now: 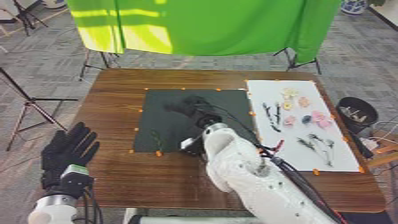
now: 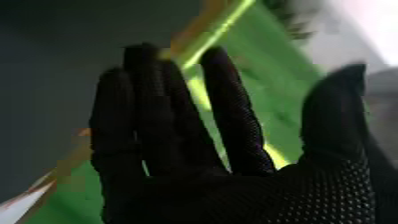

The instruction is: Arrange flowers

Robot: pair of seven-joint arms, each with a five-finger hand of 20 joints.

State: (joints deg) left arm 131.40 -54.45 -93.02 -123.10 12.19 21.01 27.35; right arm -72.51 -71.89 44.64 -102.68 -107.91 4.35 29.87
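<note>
In the 2 views, 0 texts, labels, brands, numbers or signs could be read.

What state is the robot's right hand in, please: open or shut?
Open: in the right wrist view, the right hand has its fingers straight and its thumb standing apart from them.
</note>
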